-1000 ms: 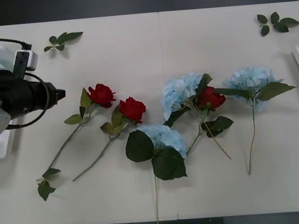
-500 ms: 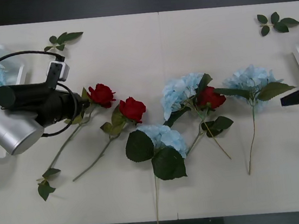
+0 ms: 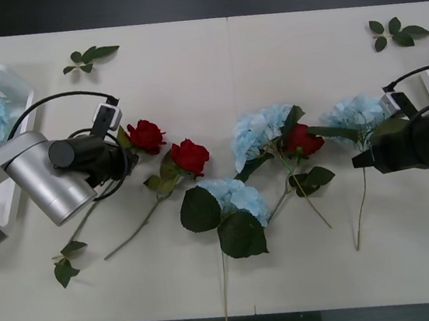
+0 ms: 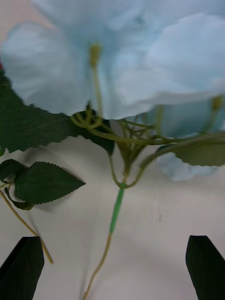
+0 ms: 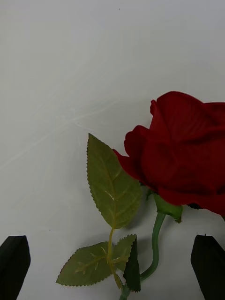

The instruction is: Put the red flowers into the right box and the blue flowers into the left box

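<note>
Front view: our left gripper (image 3: 123,152) sits at the leftmost red rose (image 3: 146,135) on the desk (image 3: 210,59); our right gripper (image 3: 359,161) is at the rightmost blue flower (image 3: 356,114).

Right wrist view: fingers spread, straddling the stem, presumably for a pinch.

Left wrist view: fingers spread, rose stem between. No writing legible.

Front: overhead on table (image 3: 187,62). Wrists: close on rose (image 5: 183,150), hydrangea (image 4: 122,61).
</note>
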`<state>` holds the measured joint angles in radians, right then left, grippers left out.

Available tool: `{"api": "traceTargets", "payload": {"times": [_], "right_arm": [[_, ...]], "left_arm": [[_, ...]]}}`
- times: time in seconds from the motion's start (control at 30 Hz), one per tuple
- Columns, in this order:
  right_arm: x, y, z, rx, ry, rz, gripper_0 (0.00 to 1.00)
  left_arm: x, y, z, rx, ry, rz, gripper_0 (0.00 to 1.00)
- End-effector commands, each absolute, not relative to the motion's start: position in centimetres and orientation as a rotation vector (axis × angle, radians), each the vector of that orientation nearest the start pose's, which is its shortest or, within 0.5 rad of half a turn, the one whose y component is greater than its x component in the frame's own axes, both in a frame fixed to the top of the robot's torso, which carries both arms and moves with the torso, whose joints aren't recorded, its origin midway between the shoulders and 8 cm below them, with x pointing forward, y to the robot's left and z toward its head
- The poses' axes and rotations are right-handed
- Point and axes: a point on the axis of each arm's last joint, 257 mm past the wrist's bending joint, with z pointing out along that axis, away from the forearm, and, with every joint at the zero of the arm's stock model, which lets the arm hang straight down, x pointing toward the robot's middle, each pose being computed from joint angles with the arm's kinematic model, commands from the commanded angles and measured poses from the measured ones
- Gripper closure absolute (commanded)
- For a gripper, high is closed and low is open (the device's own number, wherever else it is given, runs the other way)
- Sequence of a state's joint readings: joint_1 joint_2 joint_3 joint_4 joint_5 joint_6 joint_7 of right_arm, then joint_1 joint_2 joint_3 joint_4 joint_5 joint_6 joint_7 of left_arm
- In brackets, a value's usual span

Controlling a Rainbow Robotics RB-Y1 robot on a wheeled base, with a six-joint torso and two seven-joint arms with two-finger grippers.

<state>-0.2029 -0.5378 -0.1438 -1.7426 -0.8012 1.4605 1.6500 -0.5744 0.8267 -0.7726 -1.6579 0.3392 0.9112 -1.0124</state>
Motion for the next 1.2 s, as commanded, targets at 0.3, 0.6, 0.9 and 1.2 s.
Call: {"api": "traceTargets", "payload": {"times": [0.3,0.6,0.9,1.2], "right_arm": [[46.1,-28.8,-30.5,-0.178,2.588,0.288,0.12],[46.1,-29.2,-31.8,-0.183,2.598,0.261,0.12],[46.7,-29.9,-30.1,-0.205,2.579,0.251,0.12],[46.5,-31.5,-26.3,-0.214,2.552,0.308,0.01]], "left_arm": [[56.6,21.0,-28.1,0.586,2.220,0.196,0.00],[56.9,20.0,-28.8,0.567,2.236,0.174,0.00],[57.3,19.6,-29.6,0.545,2.253,0.166,0.00],[57.0,19.8,-30.6,0.506,2.290,0.120,0.89]]}}
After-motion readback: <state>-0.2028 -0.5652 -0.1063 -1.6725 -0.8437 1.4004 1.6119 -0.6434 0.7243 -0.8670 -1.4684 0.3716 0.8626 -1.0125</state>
